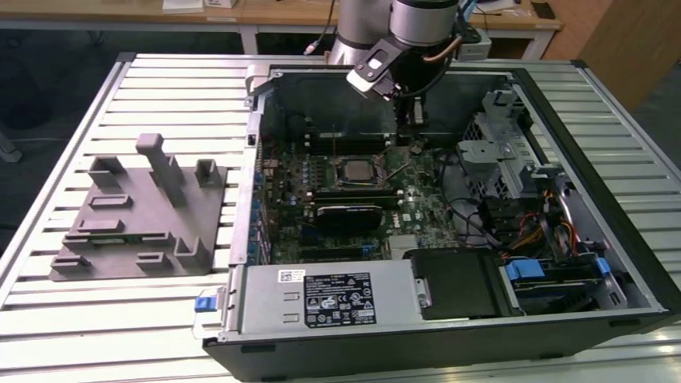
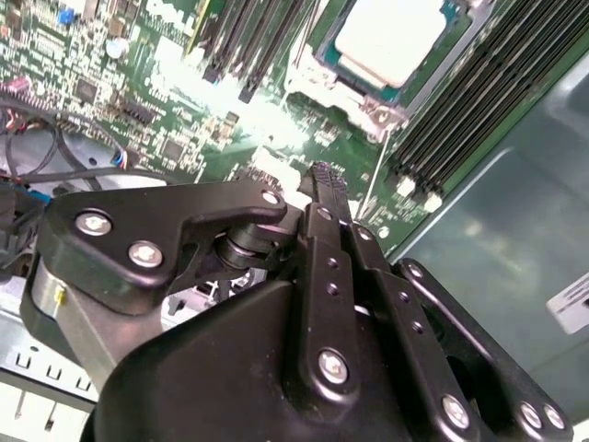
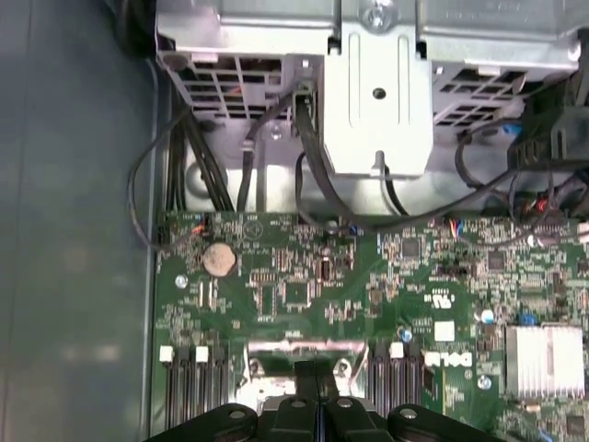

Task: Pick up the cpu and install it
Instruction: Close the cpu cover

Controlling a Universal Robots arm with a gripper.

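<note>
Slatted metal desk carrying an open computer case. A grey plastic fixture with upright posts stands beside it, on the exterior view's left. The arm reaches down into the case over the green motherboard.

Gripper: in both wrist views the two black fingers are pressed together with nothing between them, so it is closed and empty. Its tip hangs just above the board.

The cpu sits flat in its socket on the motherboard, silvery top up, inside the metal frame. In the second wrist view the cpu lies just beyond the fingertips, near but apart. In the exterior view it is to the left of the gripper. A thin metal socket lever stands between them; latched or not, cannot tell.

Risks, as judged:
- The closed tip could skid off the slim lever onto the board and scrape components, since there is little clearance.
- If the lever is loose, a knock on the frame could shift the chip.
- The memory slots flanking the socket could snag the fingers.
</note>
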